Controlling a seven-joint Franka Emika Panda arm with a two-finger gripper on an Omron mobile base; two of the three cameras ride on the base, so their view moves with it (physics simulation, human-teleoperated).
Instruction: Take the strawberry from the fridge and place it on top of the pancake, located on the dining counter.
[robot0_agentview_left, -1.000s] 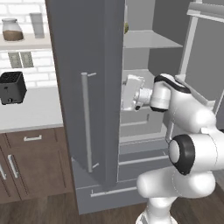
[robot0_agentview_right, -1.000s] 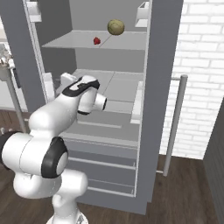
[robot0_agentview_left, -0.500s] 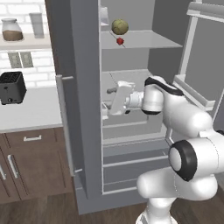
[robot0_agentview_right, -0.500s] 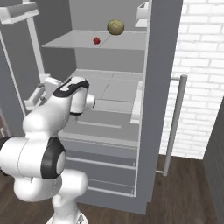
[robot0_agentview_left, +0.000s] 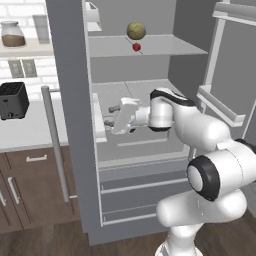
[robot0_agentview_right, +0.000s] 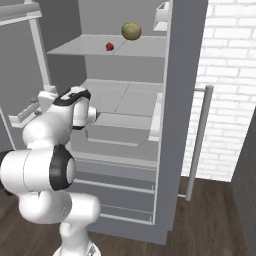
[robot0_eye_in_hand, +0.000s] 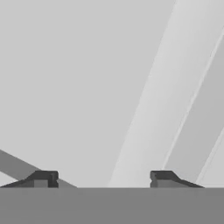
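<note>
My gripper (robot0_agentview_left: 111, 116), jaws apart and empty mid-frame, sits below the strawberry (robot0_agentview_left: 136, 47) at upper centre; rising carelessly, I could clip the shelf (robot0_agentview_left: 150, 47).

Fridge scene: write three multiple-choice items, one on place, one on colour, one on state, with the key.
1. Where is the strawberry?
A. top shelf, beside the olive-green fruit
B. bottom drawer
C. on the toaster

2. What colour is the toaster on the counter?
A. red
B. black
C. white

3. How does the gripper stand?
A. shut on the strawberry
B. open and empty
C. shut on the fruit

Key: 1 A, both base views show it on the fridge's top shelf; 2 B, a black box; 3 B, hand view shows fingertips apart.
</note>
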